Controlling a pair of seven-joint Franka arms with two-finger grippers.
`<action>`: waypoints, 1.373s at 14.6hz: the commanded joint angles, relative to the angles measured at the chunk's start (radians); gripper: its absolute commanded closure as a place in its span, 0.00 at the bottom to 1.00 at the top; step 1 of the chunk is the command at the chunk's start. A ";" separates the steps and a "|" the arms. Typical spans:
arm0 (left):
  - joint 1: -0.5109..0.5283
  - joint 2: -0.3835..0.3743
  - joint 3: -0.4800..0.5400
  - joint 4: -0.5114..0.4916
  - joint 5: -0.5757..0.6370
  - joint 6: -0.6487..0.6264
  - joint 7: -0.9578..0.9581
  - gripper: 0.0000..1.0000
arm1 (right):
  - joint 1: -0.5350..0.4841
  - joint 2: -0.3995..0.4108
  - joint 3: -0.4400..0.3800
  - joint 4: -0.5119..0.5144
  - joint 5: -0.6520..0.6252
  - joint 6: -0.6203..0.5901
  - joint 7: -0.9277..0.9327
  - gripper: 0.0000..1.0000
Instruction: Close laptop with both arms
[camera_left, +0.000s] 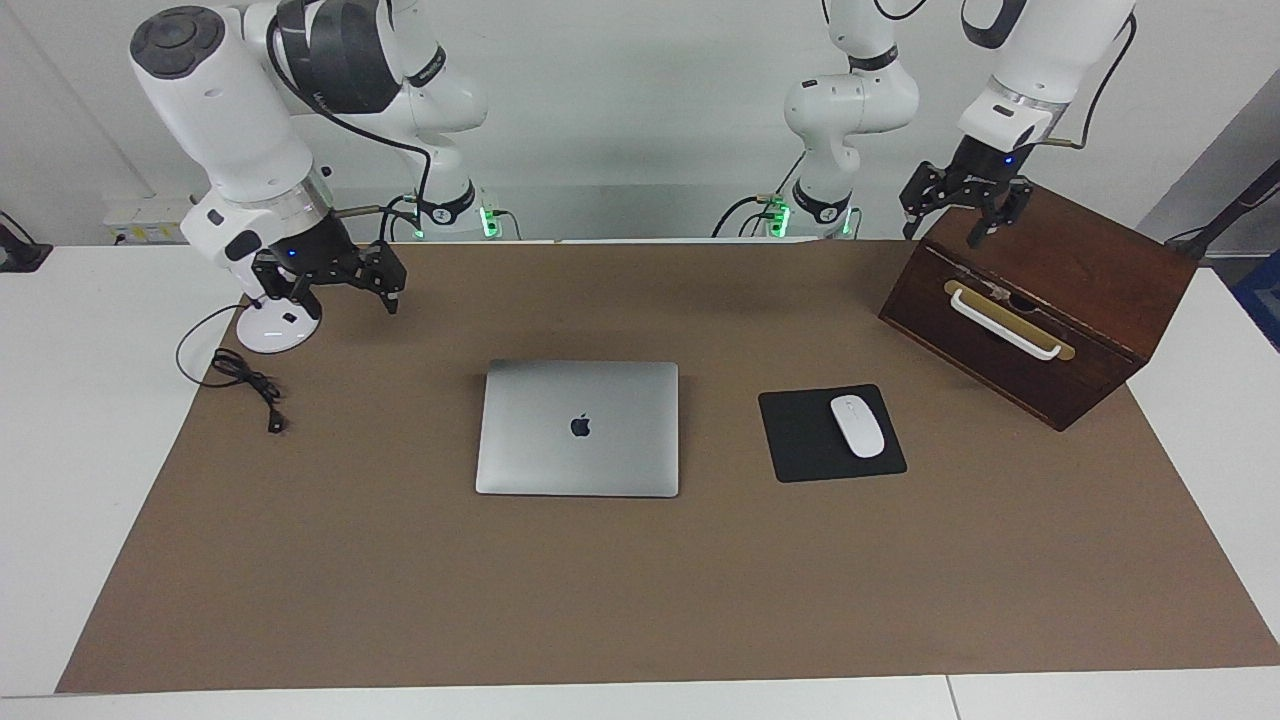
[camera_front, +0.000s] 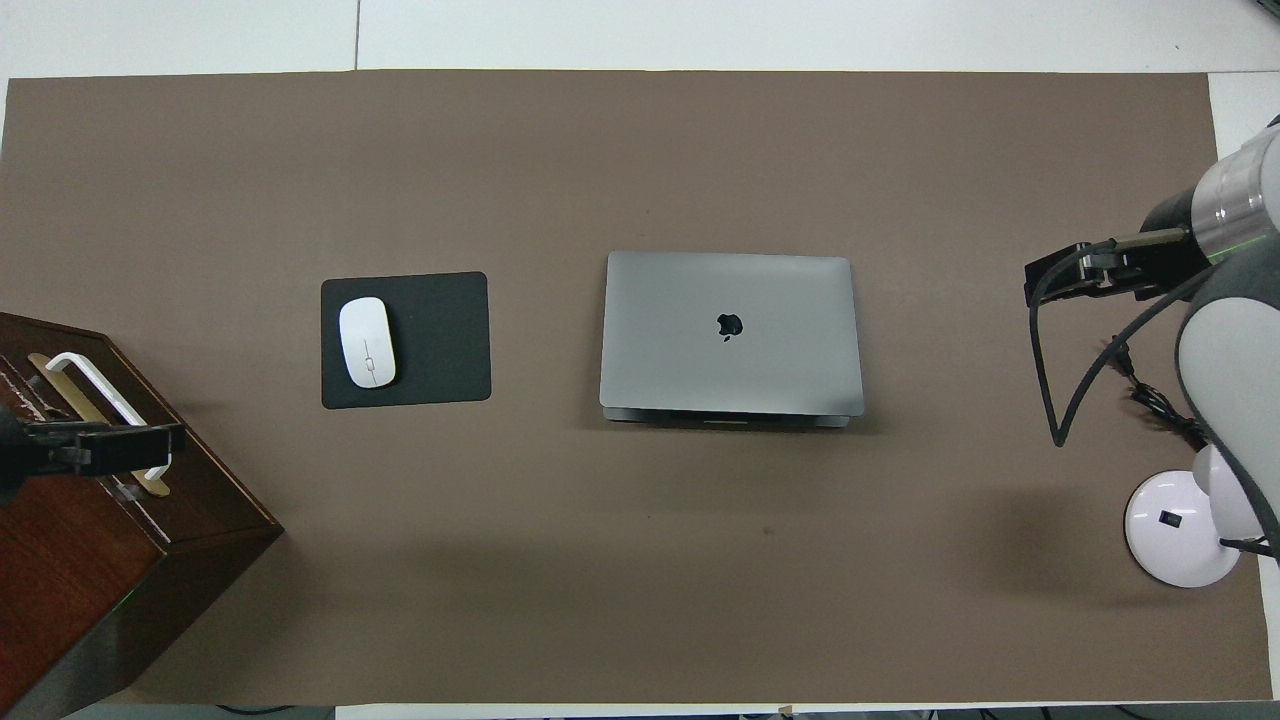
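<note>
Midway across the brown desk mat (camera_left: 400, 600) lies the slim silver-grey metal laptop (camera_left: 578, 428), lid seemingly fully down. Both pincers are splayed and empty: left gripper (camera_left: 966, 203) over the dark wooden box (camera_left: 1050, 290), right gripper (camera_left: 330, 284) by the round white lamp base (camera_left: 277, 326). Closing looks done; next comes parking.

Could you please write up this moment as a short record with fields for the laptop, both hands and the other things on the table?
laptop: laptop lid down, flat on the brown mat
left hand: left hand open, empty, over the wooden box
right hand: right hand open, empty, over the mat beside the white round base
beside laptop: white mouse on black mouse pad, toward the left arm's end
</note>
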 joint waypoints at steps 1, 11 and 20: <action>0.031 0.061 -0.014 0.107 0.053 -0.034 -0.016 0.00 | -0.026 -0.027 0.015 -0.035 -0.025 0.024 -0.009 0.00; 0.049 0.324 -0.014 0.422 0.076 -0.248 -0.017 0.00 | -0.043 -0.025 0.016 -0.031 -0.023 0.036 -0.020 0.00; 0.043 0.382 -0.016 0.539 0.117 -0.329 -0.017 0.00 | -0.044 -0.027 0.012 -0.032 -0.022 0.031 -0.020 0.00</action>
